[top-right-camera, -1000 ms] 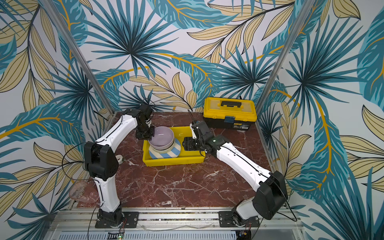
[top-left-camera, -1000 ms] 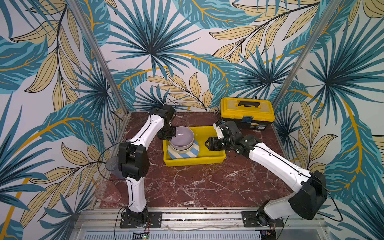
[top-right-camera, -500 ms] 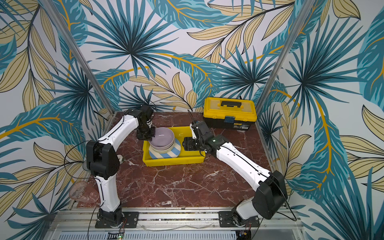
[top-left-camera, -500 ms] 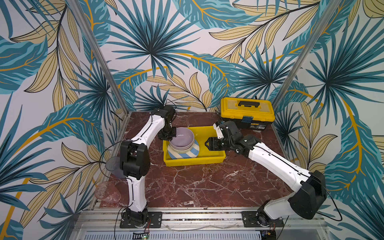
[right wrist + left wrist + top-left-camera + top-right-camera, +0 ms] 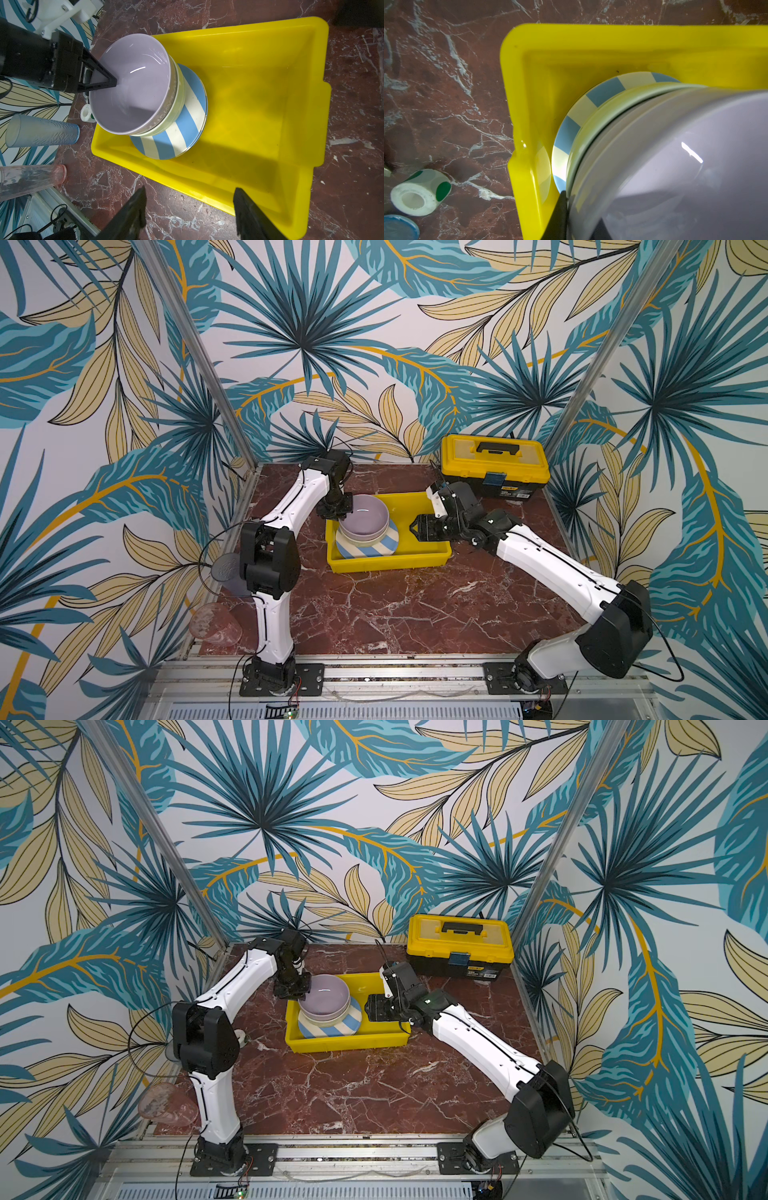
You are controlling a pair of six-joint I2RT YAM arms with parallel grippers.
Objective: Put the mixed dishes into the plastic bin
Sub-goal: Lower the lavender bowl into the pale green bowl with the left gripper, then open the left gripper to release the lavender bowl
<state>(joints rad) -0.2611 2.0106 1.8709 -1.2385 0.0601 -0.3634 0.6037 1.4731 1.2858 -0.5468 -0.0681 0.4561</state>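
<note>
Yellow plastic bin point(image 5: 386, 563) holds striped round plate point(image 5: 368, 549), nested bowls point(image 5: 135, 87); ribbed tumblers point(image 5: 41, 131) lie outside. Left claw point(image 5: 337, 512) grip unclear; right claw point(image 5: 189, 191) spread.

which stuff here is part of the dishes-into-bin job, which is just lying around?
Job: yellow bin, lilac bowl, pale green bowl, striped plate, blue-tinted tumbler, pink-tinted tumbler, dotted cup.
Lying about: yellow-and-black toolbox.

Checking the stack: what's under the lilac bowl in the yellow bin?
A pale green bowl, resting on a blue-striped plate. Anything beneath that plate is covered.
</note>
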